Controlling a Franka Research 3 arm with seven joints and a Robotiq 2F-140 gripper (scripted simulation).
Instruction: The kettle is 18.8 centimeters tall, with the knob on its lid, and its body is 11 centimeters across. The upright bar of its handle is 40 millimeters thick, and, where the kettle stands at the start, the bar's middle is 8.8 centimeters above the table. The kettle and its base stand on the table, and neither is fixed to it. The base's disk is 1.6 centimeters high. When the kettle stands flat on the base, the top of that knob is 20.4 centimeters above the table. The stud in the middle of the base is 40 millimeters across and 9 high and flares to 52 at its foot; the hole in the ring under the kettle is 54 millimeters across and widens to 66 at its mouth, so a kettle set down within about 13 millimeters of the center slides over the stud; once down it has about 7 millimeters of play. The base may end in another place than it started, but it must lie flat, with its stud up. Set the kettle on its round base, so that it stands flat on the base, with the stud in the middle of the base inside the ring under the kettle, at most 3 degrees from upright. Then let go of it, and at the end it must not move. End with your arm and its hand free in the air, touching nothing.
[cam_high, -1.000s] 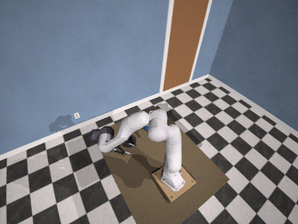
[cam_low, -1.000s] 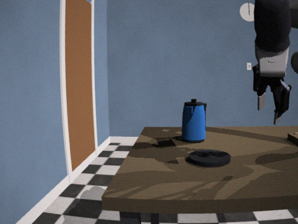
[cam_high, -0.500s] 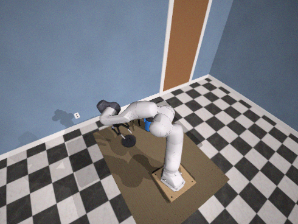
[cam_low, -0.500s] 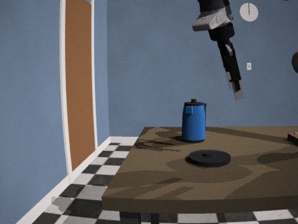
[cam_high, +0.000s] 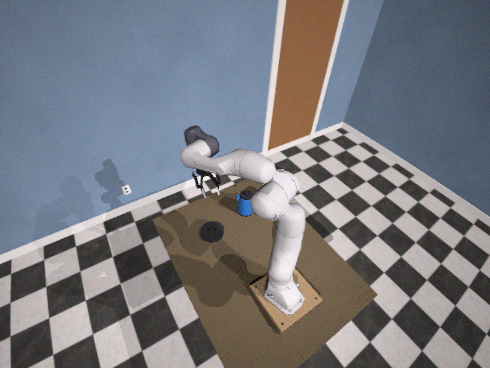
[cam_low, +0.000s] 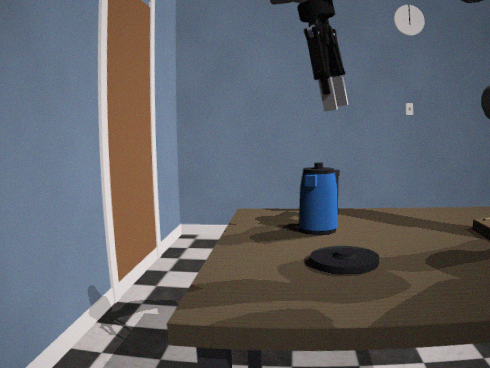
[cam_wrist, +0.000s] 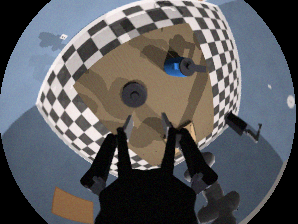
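The blue kettle (cam_low: 318, 200) with a black lid and knob stands upright on the brown table, apart from its base; the arm's elbow hides part of it in the top view (cam_high: 244, 202). The black round base (cam_low: 343, 259) lies flat, stud up, nearer the table's front; it also shows in the top view (cam_high: 211, 231). My gripper (cam_low: 335, 100) hangs high in the air above the table, well above the kettle, fingers partly apart with nothing between them. The wrist view shows the fingers, the base (cam_wrist: 133, 94) and the kettle (cam_wrist: 174, 67) far below.
The arm's mount plate (cam_high: 286, 301) sits on the table's near end. A checkered floor surrounds the table. A blue wall with an orange door (cam_high: 305, 70) stands behind; a wall socket (cam_high: 126, 189) is low on it.
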